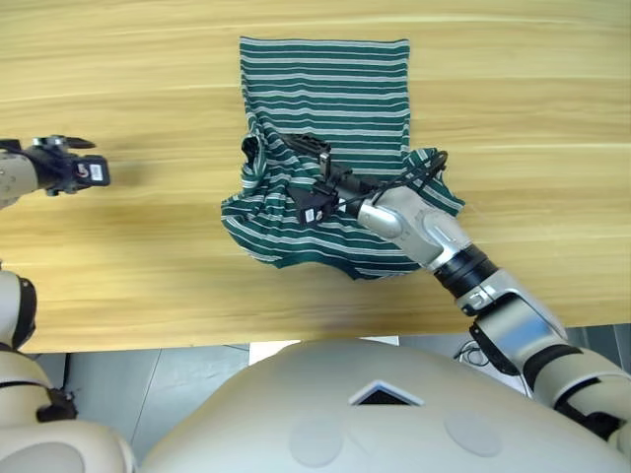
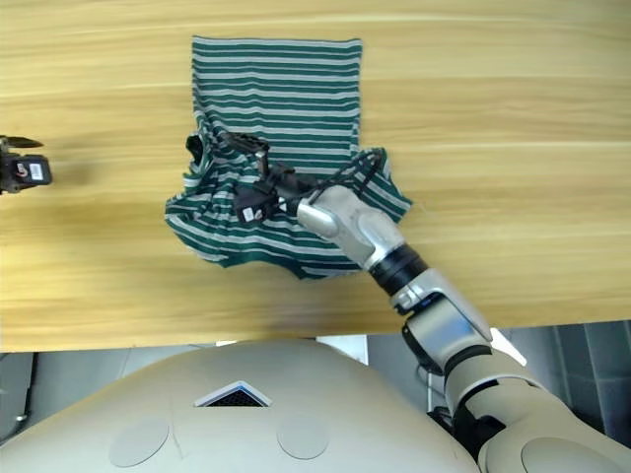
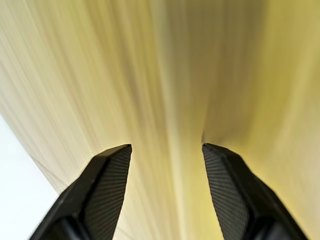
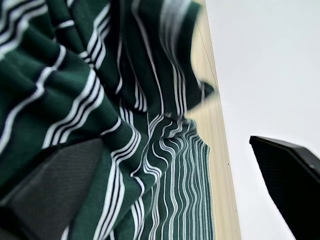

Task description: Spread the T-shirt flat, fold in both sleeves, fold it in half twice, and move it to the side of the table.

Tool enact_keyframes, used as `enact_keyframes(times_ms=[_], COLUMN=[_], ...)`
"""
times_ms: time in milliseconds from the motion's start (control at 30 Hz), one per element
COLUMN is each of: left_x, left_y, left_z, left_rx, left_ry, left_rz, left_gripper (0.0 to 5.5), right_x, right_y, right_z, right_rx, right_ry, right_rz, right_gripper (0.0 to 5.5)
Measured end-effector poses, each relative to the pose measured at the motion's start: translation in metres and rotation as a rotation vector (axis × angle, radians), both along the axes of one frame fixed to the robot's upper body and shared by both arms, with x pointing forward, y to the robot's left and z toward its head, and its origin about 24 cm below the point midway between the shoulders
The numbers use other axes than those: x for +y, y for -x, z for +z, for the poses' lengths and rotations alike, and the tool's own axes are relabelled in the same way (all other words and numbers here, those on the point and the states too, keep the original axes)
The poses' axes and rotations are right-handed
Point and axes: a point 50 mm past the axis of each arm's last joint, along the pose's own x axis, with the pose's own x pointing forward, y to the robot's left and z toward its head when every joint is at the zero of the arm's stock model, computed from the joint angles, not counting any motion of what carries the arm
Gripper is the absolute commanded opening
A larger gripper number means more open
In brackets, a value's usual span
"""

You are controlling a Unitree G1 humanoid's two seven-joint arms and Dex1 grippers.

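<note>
The shirt (image 1: 325, 84) lies on the table (image 1: 532, 118), its far half flat and its near half bunched. It is judged not yet fully spread, with all folds left to do. The right gripper (image 1: 296, 177) sits on the bunch, jaws apart. The left gripper (image 1: 69, 163) is well left of the shirt, jaws apart.

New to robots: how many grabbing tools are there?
2. Left tool: open over the table, apart from the shirt. Right tool: open, amid the shirt's bunched cloth.

Prob. a lab or test rm, can't say for sure. What I go by: plain light-wood table (image 1: 532, 89) in front of me, bare grey floor (image 1: 148, 384) below its near edge, loose black cables (image 1: 471, 350) by that edge, right side.
</note>
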Motion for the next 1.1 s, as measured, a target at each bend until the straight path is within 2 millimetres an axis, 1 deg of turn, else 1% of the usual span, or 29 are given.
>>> enact_keyframes(times_ms=[33, 67, 167, 200, 233, 267, 333, 433, 500, 533, 567, 633, 667, 767, 833, 867, 933, 967, 1000, 1100], left_x=[0.001, -0.001, -0.009, -0.017, -0.033, -0.042, -0.067, -0.104, -0.13, -0.142, -0.15, -0.158, -0.161, -0.167, -0.167, -0.166, -0.163, -0.161, -0.16, -0.154], left_y=[-0.002, -0.008, -0.02, -0.024, -0.03, -0.03, -0.028, -0.016, -0.004, 0.003, 0.009, 0.015, 0.018, 0.022, 0.024, 0.027, 0.039, 0.044, 0.047, 0.055], left_z=[0.003, 0.01, 0.03, 0.035, 0.04, 0.04, 0.032, 0.018, 0.013, 0.01, 0.006, 0.004, 0.004, 0.004, -0.001, -0.007, -0.024, -0.029, -0.028, -0.025], left_rx=[-0.019, -0.072, -0.206, -0.241, -0.279, -0.284, -0.265, -0.228, -0.198, -0.172, -0.144, -0.116, -0.109, -0.094, -0.069, -0.048, 0.042, 0.067, 0.075, 0.095], left_ry=[0.007, 0.038, 0.178, 0.269, 0.38, 0.433, 0.547, 0.68, 0.762, 0.793, 0.805, 0.813, 0.816, 0.807, 0.765, 0.732, 0.669, 0.659, 0.651, 0.631], left_rz=[0.013, 0.027, 0.024, -0.013, -0.1, -0.147, -0.285, -0.472, -0.581, -0.626, -0.652, -0.671, -0.679, -0.689, -0.696, -0.693, -0.675, -0.667, -0.671, -0.661], left_gripper=[2.63, 2.63, 2.63, 2.63, 2.63, 2.63, 2.63, 2.63, 2.63, 2.63, 2.63, 2.63, 2.63, 2.63, 2.63, 2.63, 2.63, 2.63, 2.63, 2.63], right_x=[0.0, 0.0, 0.001, 0.0, 0.0, -0.001, -0.004, -0.01, -0.017, -0.02, -0.022, -0.026, -0.028, -0.035, -0.031, -0.03, -0.029, -0.03, -0.031, -0.037], right_y=[0.0, 0.0, 0.0, 0.0, 0.0, 0.001, 0.004, 0.007, 0.019, 0.031, 0.043, 0.06, 0.063, 0.051, 0.043, 0.039, 0.029, 0.026, 0.021, 0.013], right_z=[0.0, 0.0, 0.0, 0.001, 0.001, 0.002, 0.003, 0.006, 0.008, 0.01, 0.011, 0.012, 0.013, 0.021, 0.029, 0.034, 0.047, 0.052, 0.057, 0.064], right_rx=[0.001, 0.004, 0.012, 0.013, 0.019, 0.023, 0.028, 0.052, 0.109, 0.139, 0.175, 0.222, 0.237, 0.21, 0.171, 0.155, 0.117, 0.1, 0.079, 0.039], right_ry=[-0.002, -0.004, -0.013, -0.018, -0.02, -0.022, -0.02, -0.022, -0.018, -0.012, -0.005, -0.007, -0.011, -0.045, -0.109, -0.151, -0.237, -0.262, -0.291, -0.333], right_rz=[0.0, -0.001, -0.005, -0.006, -0.007, -0.006, -0.004, 0.0, 0.042, 0.1, 0.157, 0.221, 0.227, 0.149, 0.106, 0.083, 0.033, 0.018, -0.007, -0.067], right_gripper=[5.39, 5.39, 5.39, 5.39, 5.39, 5.39, 5.39, 5.39, 5.39, 5.39, 5.39, 5.39, 5.39, 5.39, 5.39, 5.39, 5.39, 5.39, 5.39, 5.39])
